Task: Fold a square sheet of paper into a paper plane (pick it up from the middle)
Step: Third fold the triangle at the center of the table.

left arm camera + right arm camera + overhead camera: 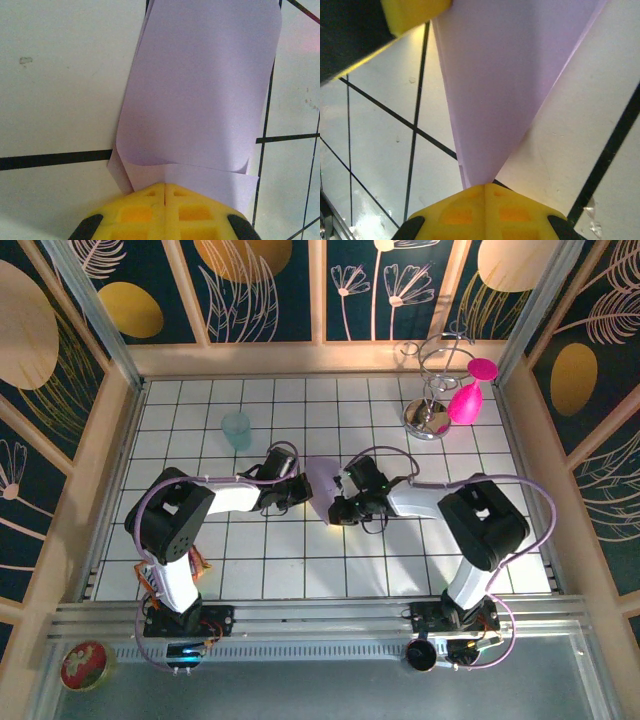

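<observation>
**Both grippers pinch the part-folded paper at mid-table.**
The left gripper [164,189] is closed on the paper's [200,90] wide, layered end, and the right gripper [485,186] is closed on its narrow end. The paper spans between them over the middle of the table [400,560]; whether it touches the tiles I cannot tell. It looks light, thin and floppy, and would likely crease or tear if tugged. It is best gripped at layered folds, with gentle, even tension.

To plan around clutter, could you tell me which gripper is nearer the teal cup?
Left. The left gripper, shut on the lilac paper, sits diagonally near-right of the teal cup; the right gripper holds the paper's other end, farther right.
</observation>
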`<move>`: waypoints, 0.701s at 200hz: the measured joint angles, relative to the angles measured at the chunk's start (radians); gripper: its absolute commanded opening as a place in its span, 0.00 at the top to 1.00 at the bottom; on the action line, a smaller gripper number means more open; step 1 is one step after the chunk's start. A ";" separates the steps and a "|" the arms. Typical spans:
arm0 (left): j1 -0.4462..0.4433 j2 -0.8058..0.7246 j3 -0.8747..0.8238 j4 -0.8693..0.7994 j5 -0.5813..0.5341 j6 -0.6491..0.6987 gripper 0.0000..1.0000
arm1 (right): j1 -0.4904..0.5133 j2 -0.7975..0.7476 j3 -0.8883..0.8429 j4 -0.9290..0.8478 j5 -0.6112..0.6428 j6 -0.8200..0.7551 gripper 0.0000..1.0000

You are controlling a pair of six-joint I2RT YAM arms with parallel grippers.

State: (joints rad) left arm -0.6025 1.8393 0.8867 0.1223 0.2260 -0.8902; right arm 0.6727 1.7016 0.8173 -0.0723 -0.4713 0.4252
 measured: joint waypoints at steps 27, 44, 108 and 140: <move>0.000 0.000 0.000 0.000 0.000 0.000 1.00 | -0.008 -0.048 0.007 0.021 0.003 0.006 1.00; 0.000 0.000 0.000 0.001 0.000 0.000 1.00 | -0.010 -0.043 0.037 0.043 0.002 0.012 1.00; 0.000 0.000 0.000 0.001 0.001 0.000 1.00 | -0.007 0.116 0.115 0.102 0.000 0.048 1.00; 0.000 0.000 0.000 0.001 0.001 0.000 1.00 | -0.002 0.150 0.115 0.099 -0.001 0.052 1.00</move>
State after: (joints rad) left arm -0.6025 1.8393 0.8867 0.1234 0.2272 -0.8906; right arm 0.6704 1.8511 0.9325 0.0269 -0.4721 0.4774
